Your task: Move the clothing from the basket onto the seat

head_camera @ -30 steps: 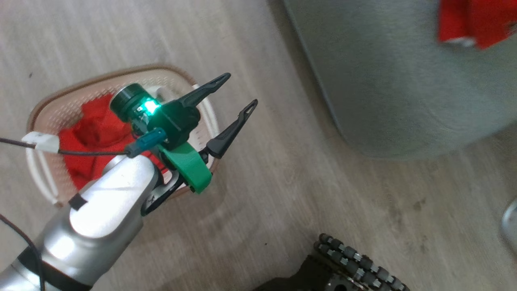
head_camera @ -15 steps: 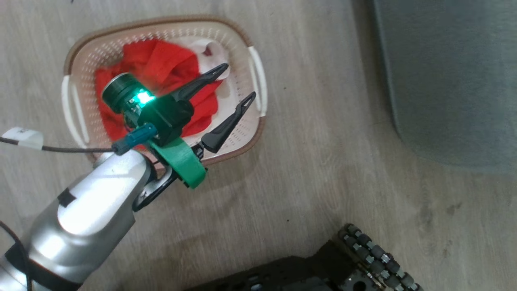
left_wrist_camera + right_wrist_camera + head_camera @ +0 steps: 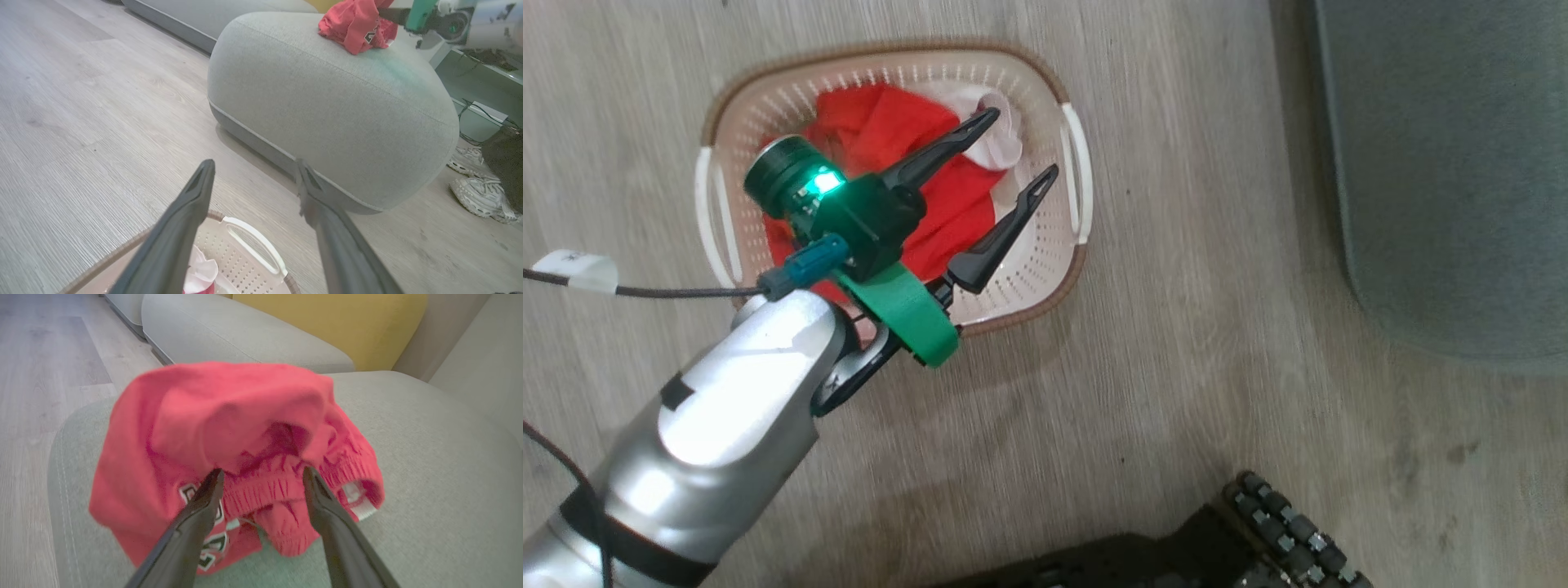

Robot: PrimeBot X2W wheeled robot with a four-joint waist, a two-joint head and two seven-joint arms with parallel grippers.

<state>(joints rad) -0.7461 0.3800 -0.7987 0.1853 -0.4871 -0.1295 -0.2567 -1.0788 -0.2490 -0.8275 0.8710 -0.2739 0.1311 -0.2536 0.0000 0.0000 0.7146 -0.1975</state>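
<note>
- The left gripper hides part of the clothing and the basket's near rim.
- The seat runs off the head view's right edge.
- Lettering on the clothing: too blurred to read.

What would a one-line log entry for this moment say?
left gripper: open, above basket | basket: red and white clothing inside | right gripper: open, at red garment | red garment: on seat

Fingers spread wide on the left end effector, silver forearm near-left behind it (right end effector likewise parted)
</note>
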